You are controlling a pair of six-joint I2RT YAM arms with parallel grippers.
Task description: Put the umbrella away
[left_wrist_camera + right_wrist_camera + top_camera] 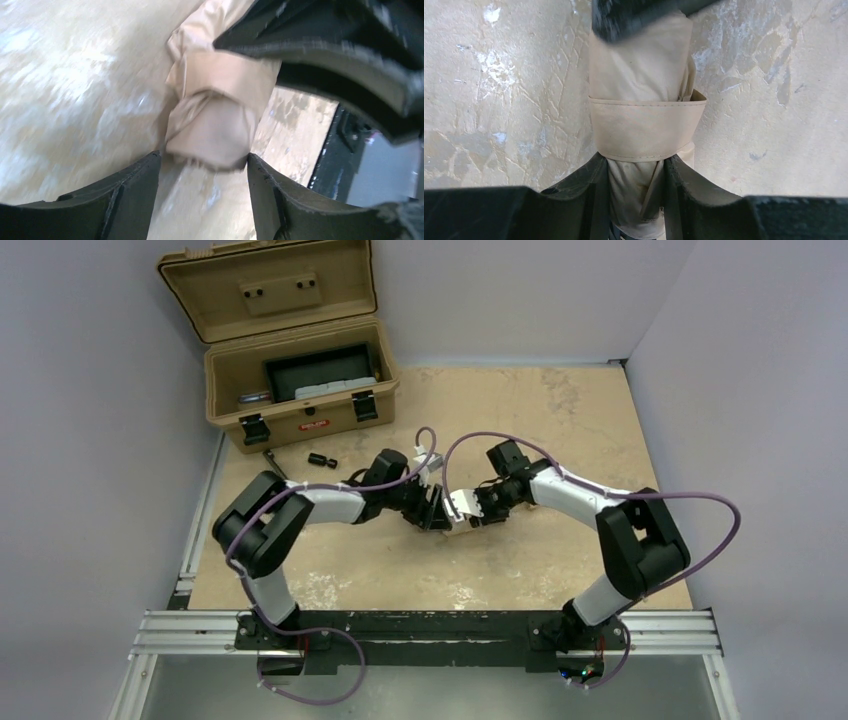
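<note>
The umbrella (458, 524) is a small rolled beige bundle with a fabric band round it, lying at the middle of the table between my two grippers. My right gripper (634, 165) is shut on one end of the bundle (644, 125), just below the band. My left gripper (204, 162) is open, its fingertips standing either side of the bundle's other end (215, 115) without clamping it. In the top view the left gripper (432, 512) and right gripper (468, 508) almost touch. The handle and ribs are hidden.
An open tan hard case (300, 380) stands at the back left with a dark tray inside. A small black part (321, 460) and a thin dark tool (274, 462) lie in front of it. Walls close in left and right; a metal rail (430, 632) runs along the near edge.
</note>
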